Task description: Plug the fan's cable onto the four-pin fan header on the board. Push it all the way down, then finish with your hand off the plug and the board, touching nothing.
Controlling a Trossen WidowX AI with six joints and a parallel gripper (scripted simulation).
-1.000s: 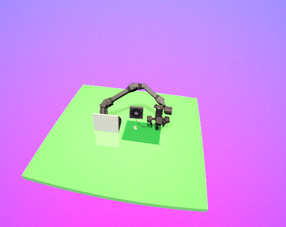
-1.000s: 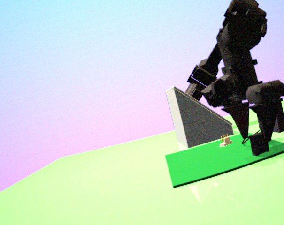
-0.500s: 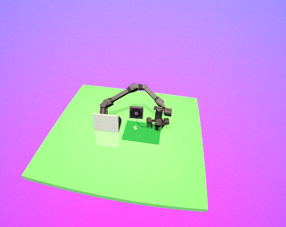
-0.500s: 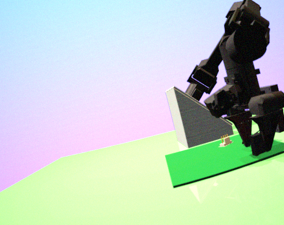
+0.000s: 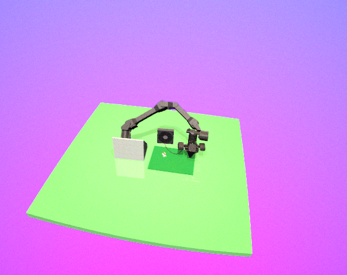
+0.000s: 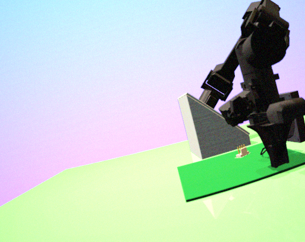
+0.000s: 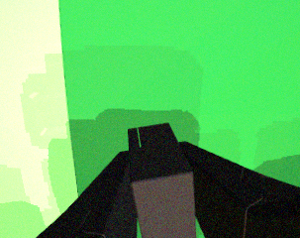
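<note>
The black fan plug (image 7: 164, 205) is between the fingertips of my gripper (image 5: 190, 154) (image 6: 279, 162) (image 7: 153, 157), which is shut on it. In the top and exterior views the fingers hide the plug. They are low over the right end of the green board (image 5: 170, 166) (image 6: 212, 177) (image 7: 239, 50); whether the plug touches the board cannot be told. The pale four-pin header (image 5: 163, 154) (image 6: 242, 152) stands on the board, well to the left of my fingers, its pins pointing up. The thin black cable (image 5: 174, 153) runs from the fan (image 5: 165, 136) towards the gripper.
A grey, slant-backed block (image 5: 128, 149) (image 6: 212, 132) stands left of the board, near the arm's base. The fan stands upright behind the board. The light green table (image 5: 132, 207) (image 6: 95, 197) extends around them.
</note>
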